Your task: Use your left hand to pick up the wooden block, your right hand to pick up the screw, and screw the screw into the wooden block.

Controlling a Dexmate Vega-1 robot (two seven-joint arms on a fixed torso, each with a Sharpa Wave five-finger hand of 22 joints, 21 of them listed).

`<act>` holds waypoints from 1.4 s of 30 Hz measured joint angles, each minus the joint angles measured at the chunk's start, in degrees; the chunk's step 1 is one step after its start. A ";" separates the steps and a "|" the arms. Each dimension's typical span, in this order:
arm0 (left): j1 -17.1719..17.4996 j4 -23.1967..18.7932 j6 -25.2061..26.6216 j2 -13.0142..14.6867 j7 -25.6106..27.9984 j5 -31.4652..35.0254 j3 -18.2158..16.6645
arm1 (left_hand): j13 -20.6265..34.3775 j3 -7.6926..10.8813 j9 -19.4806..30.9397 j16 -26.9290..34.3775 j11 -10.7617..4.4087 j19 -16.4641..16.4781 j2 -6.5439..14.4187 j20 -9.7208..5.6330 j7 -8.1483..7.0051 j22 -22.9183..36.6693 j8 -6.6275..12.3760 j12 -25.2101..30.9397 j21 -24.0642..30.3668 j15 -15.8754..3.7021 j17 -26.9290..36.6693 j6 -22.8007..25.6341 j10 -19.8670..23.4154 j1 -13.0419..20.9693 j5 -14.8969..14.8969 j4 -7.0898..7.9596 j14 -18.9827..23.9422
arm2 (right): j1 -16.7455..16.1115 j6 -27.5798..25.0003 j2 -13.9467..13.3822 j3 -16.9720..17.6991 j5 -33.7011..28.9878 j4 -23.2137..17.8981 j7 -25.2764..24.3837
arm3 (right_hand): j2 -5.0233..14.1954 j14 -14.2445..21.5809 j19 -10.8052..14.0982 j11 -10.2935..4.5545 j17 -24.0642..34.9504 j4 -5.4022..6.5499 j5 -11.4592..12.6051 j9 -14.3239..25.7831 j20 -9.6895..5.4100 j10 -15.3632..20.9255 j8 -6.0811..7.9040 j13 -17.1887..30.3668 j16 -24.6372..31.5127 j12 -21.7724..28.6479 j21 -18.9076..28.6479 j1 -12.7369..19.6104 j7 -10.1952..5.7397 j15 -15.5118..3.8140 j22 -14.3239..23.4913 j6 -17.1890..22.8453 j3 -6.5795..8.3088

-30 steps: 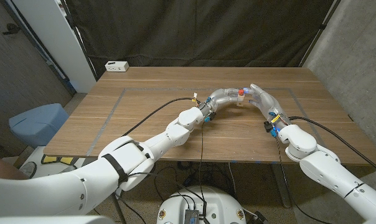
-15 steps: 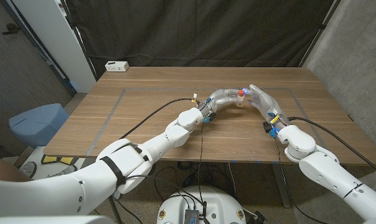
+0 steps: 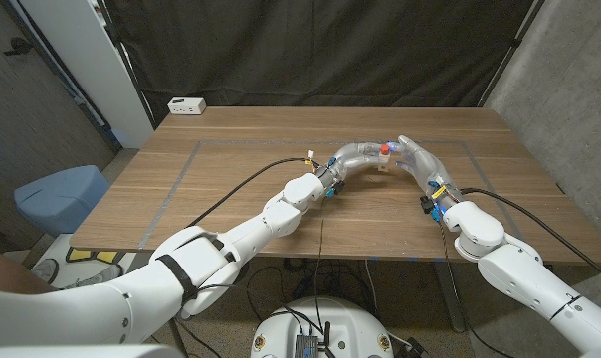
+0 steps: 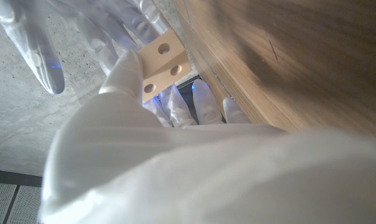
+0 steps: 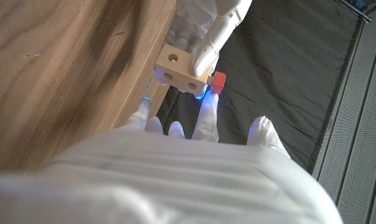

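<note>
1. The left hand (image 3: 358,156) grips the wooden block (image 5: 182,70), a pale block with round holes in its faces, and holds it above the wooden table (image 3: 241,189), toward the far edge and right of the middle.
2. The right hand (image 3: 416,157) meets the left hand there, its fingers (image 5: 206,115) at the red-headed screw (image 3: 384,147).
3. In the right wrist view the screw's red head sits right against one end of the block, with a fingertip touching it; the hand is open and does not pinch the screw.
4. A white power strip (image 3: 186,104) lies at the table's far left corner.
5. A blue seat (image 3: 60,194) stands off the table's left edge.
</note>
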 measured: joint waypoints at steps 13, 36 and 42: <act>0.29 -0.48 0.12 0.37 -0.17 -0.36 -0.19 | 0.00 0.00 0.00 0.00 0.00 0.00 0.00 0.00 0.00 0.00 0.00 0.00 0.00 0.00 0.00 0.00 0.00 0.00 0.21 0.00 0.00 | -0.31 -1.07 0.05 0.00 -0.36 -1.13 -1.17 | 0.00 0.82 0.00 -0.62 -0.10 0.00 0.00 -0.03 0.00 1.06 0.43 0.00 0.34 0.39 0.29 0.00 0.08 -0.16 0.00 2.11 0.00; -1.21 3.52 -1.36 -1.12 -1.36 -0.86 -0.41 | -0.01 0.00 0.02 0.00 0.00 0.00 0.00 0.00 0.00 0.00 0.00 0.00 0.00 0.20 0.00 0.00 0.00 0.00 0.13 0.00 0.20 | -1.20 -1.94 0.12 0.55 -0.63 -2.11 -2.43 | 0.00 1.84 0.75 -2.03 -0.15 0.20 0.00 -0.14 -0.31 3.09 1.75 0.00 0.34 0.62 0.28 0.00 1.01 -0.36 0.00 7.15 0.21; -1.24 3.70 -1.43 -1.19 -1.36 -0.88 -0.42 | -0.02 0.00 0.02 0.00 0.27 0.21 0.00 0.21 0.00 0.00 0.01 -0.10 0.00 0.20 0.00 0.00 0.34 0.00 0.21 0.00 0.20 | -1.21 -1.98 -0.06 0.60 -0.58 -2.12 -2.36 | 0.00 2.05 0.75 -2.04 -0.15 0.20 0.00 -0.14 -0.31 3.73 2.21 0.00 0.34 0.62 0.28 0.00 0.91 -0.57 0.00 8.09 0.21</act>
